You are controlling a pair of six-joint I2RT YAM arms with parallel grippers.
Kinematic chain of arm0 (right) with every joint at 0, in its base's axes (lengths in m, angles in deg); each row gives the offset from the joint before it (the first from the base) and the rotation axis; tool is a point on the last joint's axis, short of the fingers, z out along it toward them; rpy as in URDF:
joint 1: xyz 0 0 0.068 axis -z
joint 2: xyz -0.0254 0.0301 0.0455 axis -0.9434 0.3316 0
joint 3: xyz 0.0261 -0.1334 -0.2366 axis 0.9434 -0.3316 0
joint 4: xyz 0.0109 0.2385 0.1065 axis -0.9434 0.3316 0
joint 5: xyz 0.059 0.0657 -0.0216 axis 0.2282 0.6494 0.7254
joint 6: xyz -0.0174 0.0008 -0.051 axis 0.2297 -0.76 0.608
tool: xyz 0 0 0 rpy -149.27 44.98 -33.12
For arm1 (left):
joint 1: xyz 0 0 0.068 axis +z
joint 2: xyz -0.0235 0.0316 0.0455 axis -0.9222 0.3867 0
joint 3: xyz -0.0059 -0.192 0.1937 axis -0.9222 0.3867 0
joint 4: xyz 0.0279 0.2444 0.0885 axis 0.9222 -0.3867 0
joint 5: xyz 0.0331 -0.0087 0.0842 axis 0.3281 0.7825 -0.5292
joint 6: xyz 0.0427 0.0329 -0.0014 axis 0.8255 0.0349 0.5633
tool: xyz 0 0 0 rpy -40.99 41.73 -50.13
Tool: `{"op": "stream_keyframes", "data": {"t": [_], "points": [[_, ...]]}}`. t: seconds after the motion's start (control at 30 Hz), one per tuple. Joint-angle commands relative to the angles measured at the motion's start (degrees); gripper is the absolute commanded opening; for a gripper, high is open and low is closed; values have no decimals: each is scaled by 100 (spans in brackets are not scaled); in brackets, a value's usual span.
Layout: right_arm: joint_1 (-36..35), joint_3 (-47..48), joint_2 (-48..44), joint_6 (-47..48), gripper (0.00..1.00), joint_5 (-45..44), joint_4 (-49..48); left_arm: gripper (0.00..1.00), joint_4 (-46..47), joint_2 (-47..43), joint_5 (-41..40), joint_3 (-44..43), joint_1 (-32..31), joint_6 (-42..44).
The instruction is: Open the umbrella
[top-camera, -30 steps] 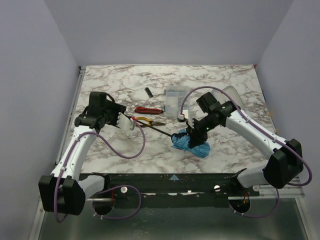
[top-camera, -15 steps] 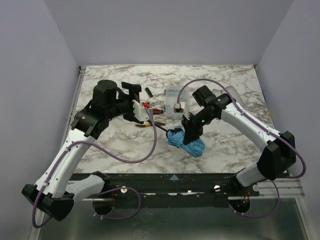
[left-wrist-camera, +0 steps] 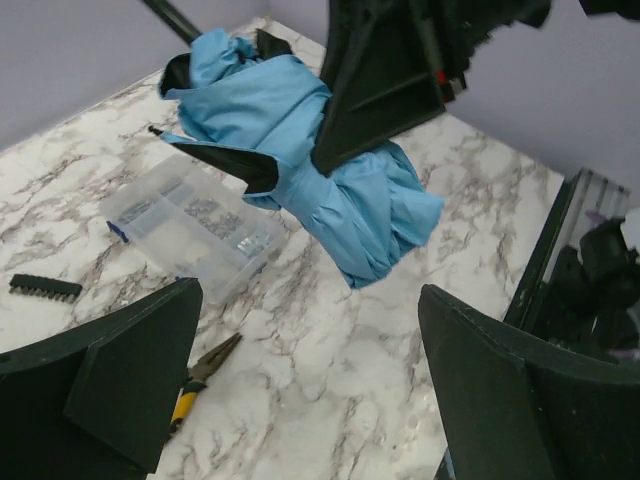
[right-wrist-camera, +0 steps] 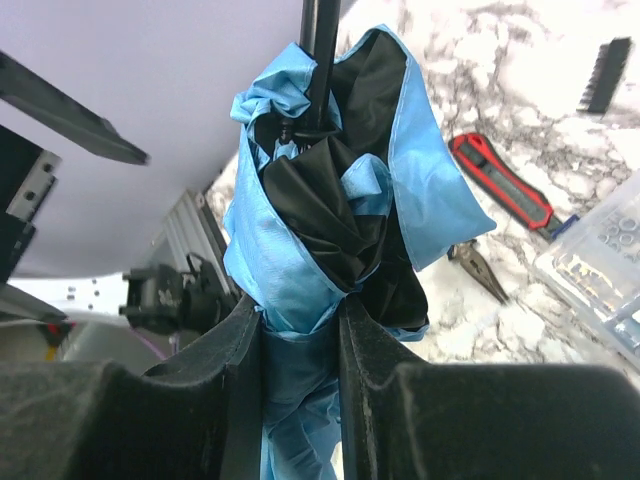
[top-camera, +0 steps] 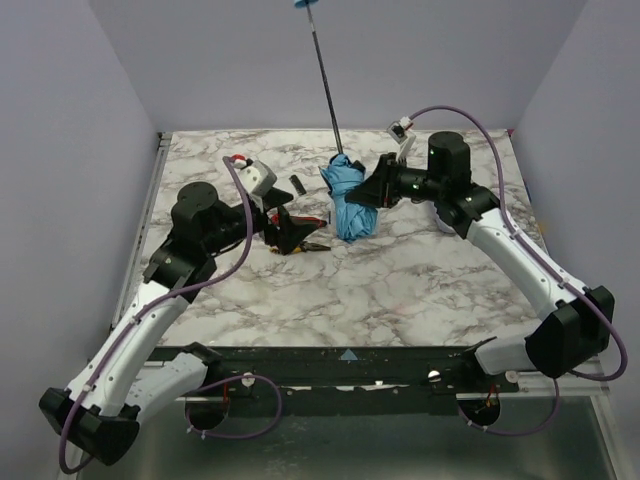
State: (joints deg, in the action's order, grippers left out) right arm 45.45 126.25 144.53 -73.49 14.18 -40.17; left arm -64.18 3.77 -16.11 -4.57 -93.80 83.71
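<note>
— Overhead, what fills the frame?

— A marble tabletop (top-camera: 420, 290), and above its far middle the umbrella (top-camera: 347, 200), held up with its sky-blue canopy bunched shut. The thin black shaft (top-camera: 327, 85) is drawn out and slants up toward the back wall. The small blue handle (top-camera: 307, 3) just touches the frame's top edge.

— Who has it?

— The right hand (right-wrist-camera: 300, 370) is clamped on the bundled canopy, cloth pinched between its fingers. The left hand (top-camera: 288, 230) stands spread wide and holds nothing. It sits just beside the canopy, near a clear parts box (left-wrist-camera: 190, 225) and yellow-handled pliers (left-wrist-camera: 200, 375).

— How will it handle?

— Light, by the look of it. The fabric is soft and slick, so it is likely to slide or twist inside a pinch. The shaft is stiff but slender, and the ribs under the cloth look easy to bend.

— Where to take hold?

— On the rigid parts, I judge: the shaft or the handle for the free hand. The canopy has to be let loose before it can spread, so a grip on the cloth suits carrying, not opening.
</note>
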Motion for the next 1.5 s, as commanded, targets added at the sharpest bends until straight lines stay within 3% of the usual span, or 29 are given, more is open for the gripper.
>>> {"op": "stream_keyframes", "data": {"t": [0.0, 0.17, 0.53, 0.6, 0.7, 0.77, 0.87, 0.97, 1.03, 1.23, 1.47], "points": [[-56, -299, -431, -1044, 0, -795, -1410, 92, 1160, 401, -690, -11, -184, -2321], [-116, -144, -472, -1032, 0, -887, -1528, 96, 1261, 1000, -881, -106, -391, -3049], [-503, 260, -443, -651, 1, -745, -1262, 96, 1532, 1910, -1074, -400, -823, -3280], [-499, 299, -434, -646, 6, -849, -1253, 85, 1548, 1911, -1043, -334, -835, -3283], [-489, 276, -463, -671, 18, -819, -1244, 49, 1733, 1801, -758, -191, -821, -3160], [-493, 256, -502, -658, 32, -854, -1227, 25, 1908, 1662, -493, -57, -801, -3061], [-496, 348, -551, -595, 56, -866, -1151, 7, 2140, 1459, 65, 117, -710, -2868], [-470, 672, -537, -462, 86, -757, -995, 0, 2419, 1309, 850, 236, -536, -2859], [-445, 910, -498, -342, 93, -629, -813, 0, 2520, 1279, 1301, 232, -382, -3039], [-437, 930, -516, -154, 97, 648, -660, 0, 3881, 1415, 2805, 293, 35, -4431], [-452, 722, -444, -583, 97, 1318, -1181, 0, 4865, 1748, 3510, 134, 35, -5344]]}}
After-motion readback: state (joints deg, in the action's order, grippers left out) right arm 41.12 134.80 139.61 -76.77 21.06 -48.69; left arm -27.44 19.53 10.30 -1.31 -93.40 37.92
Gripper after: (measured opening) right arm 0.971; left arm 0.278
